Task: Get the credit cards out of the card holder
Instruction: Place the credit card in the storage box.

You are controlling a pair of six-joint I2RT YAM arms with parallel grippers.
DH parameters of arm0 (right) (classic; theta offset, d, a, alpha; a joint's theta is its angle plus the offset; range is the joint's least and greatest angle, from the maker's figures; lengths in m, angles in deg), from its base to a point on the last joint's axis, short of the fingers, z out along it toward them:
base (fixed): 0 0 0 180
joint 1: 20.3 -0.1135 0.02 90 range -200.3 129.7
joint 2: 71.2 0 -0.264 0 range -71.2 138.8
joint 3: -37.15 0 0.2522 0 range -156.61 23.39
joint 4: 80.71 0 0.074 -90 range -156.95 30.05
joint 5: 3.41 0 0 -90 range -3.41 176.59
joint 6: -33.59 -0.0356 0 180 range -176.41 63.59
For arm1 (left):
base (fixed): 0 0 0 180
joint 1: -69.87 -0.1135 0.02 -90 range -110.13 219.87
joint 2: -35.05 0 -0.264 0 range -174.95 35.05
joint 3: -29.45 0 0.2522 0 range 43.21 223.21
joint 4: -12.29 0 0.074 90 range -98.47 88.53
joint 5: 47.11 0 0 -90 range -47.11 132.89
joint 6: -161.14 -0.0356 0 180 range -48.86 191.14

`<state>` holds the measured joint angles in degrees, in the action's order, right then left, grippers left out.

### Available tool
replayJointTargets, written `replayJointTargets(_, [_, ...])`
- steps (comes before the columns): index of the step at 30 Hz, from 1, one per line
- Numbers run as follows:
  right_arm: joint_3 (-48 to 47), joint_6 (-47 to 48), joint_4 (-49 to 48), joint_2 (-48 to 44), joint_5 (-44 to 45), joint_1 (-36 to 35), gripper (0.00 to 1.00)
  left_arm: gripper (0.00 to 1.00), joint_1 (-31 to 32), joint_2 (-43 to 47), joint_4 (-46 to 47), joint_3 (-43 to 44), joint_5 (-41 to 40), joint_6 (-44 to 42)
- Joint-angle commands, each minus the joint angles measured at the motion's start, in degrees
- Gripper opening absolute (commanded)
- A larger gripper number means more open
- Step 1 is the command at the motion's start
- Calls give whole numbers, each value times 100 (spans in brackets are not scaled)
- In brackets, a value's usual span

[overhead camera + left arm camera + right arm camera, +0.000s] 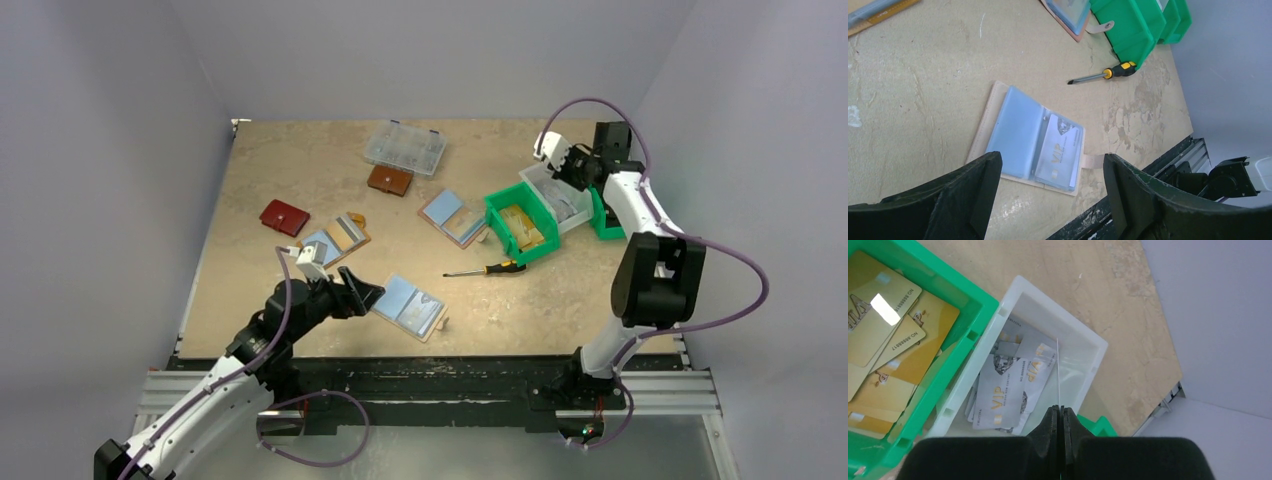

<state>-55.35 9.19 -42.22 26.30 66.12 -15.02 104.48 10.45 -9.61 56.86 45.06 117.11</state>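
Observation:
The card holder (410,305) lies open on the table near the front edge, tan outside with pale blue sleeves. In the left wrist view the card holder (1028,137) shows a silver VIP credit card (1060,152) in its right sleeve. My left gripper (365,293) hovers just left of it, open (1051,170), with nothing between the fingers. My right gripper (572,178) is at the back right over a white bin (1083,337). It is shut (1060,412) on a credit card (1058,370) seen edge-on, which hangs above several silver cards (998,397) in the bin.
Two more open card holders (455,217) (335,238) lie mid-table. A red wallet (284,217), a brown wallet (390,180) and a clear organizer box (405,147) sit further back. A screwdriver (487,269) lies by a green bin (497,215) of gold cards.

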Motion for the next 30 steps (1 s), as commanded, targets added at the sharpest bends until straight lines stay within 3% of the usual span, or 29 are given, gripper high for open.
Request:
replayJointTargets(1, [214,277,-849,59,-95,-13,0,78,-25,-138,334,-29,122,85])
replayJointTargets(6, [724,487,-1287,192,-195,-13,0,78,-25,-304,382,-28,167,101])
replayJointTargets(11, [990,551,-1095,340,-331,35,9,78,-25,-310,311,-32,161,56])
replayJointTargets(19, [1122,274,-687,141,-697,234,37,78,-25,-300,305,-20,177,50])
replayJointTargets(30, [991,-561,9,-953,-1493,413,39,79,-25,-141,488,-56,336,141])
